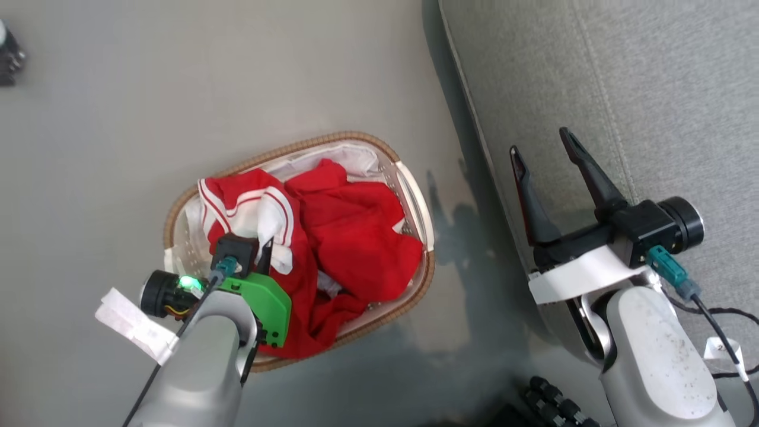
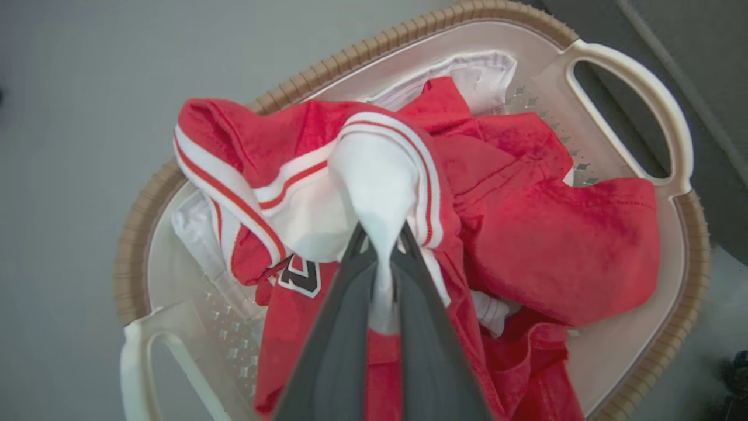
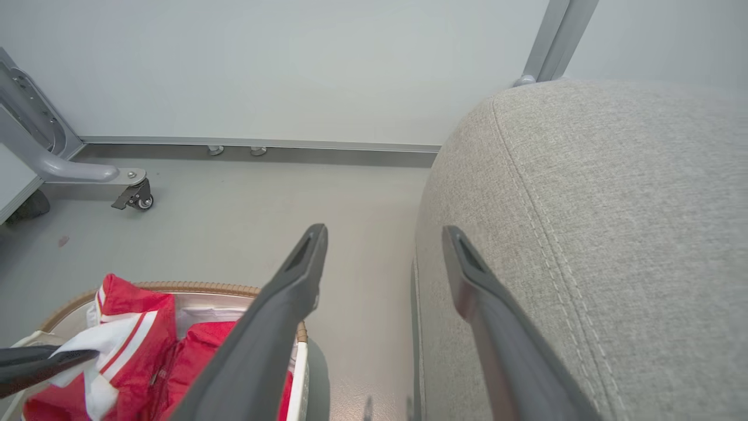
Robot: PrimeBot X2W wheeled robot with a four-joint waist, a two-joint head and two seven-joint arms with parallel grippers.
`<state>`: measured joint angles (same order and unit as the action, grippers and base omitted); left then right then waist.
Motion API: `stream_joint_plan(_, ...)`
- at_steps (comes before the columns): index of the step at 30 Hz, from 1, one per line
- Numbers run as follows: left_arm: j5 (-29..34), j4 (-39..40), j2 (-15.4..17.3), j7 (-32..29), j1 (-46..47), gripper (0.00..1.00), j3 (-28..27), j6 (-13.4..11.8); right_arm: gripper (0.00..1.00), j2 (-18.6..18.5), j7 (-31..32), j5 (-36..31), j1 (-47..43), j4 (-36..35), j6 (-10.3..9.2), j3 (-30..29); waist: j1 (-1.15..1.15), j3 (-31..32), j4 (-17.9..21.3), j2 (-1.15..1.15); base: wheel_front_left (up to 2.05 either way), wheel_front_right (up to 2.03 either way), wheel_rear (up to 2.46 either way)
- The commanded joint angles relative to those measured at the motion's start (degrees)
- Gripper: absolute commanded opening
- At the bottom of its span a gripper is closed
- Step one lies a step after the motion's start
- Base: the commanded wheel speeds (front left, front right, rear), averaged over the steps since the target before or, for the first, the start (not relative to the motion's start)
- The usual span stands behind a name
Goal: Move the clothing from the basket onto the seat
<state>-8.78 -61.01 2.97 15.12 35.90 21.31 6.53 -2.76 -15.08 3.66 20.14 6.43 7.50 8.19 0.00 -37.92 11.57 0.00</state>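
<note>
The oval wicker basket [image 1: 178, 204] stands on the floor left of the seat [image 1: 652, 89]. Two red garments lie in it: one with white striped trim [image 1: 249, 201] at the left, one plain red [image 1: 356, 237] at the right. My left gripper [image 1: 264, 249] reaches down into the basket. In the left wrist view it [image 2: 381, 245] is shut on a white fold of the striped garment [image 2: 380, 175], which bunches up between the fingers. My right gripper [image 1: 539, 142] is open and holds nothing, over the seat's left edge [image 3: 613, 234].
White clothing shows at the basket's far end. A cream handle [image 2: 672, 117] faces the seat. A metal frame on a caster [image 3: 134, 199] stands by the wall. A dark object [image 1: 9, 59] sits on the floor far left.
</note>
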Motion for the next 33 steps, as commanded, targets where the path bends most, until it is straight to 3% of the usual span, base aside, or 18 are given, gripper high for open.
stream_joint_plan(1,0.6,1.3,0.3,0.0,-1.7,0.00,0.4,0.2,1.00,-0.2,-0.1,-0.7,-1.5,0.5,-0.02,-0.3,0.00,7.0,-2.4,0.00,0.00,0.00,0.00)
stream_joint_plan(11,1.9,14.7,4.2,0.0,-8.1,0.00,1.5,0.5,1.00,-0.2,-0.1,-2.7,-7.3,3.0,-0.02,-0.7,0.00,21.1,-6.0,0.00,0.00,0.00,0.00)
stream_joint_plan(19,2.1,22.8,8.2,0.1,-7.4,0.00,1.9,0.7,1.00,-0.2,-0.1,-3.7,-11.6,4.1,-0.02,-0.6,0.00,29.8,-7.9,0.00,0.00,0.00,0.00)
stream_joint_plan(33,-1.7,36.1,15.5,-6.5,0.6,0.00,6.5,0.9,1.00,-0.2,-0.1,-4.9,-14.0,4.9,-0.02,1.3,0.00,37.0,-7.5,0.00,0.00,0.00,0.00)
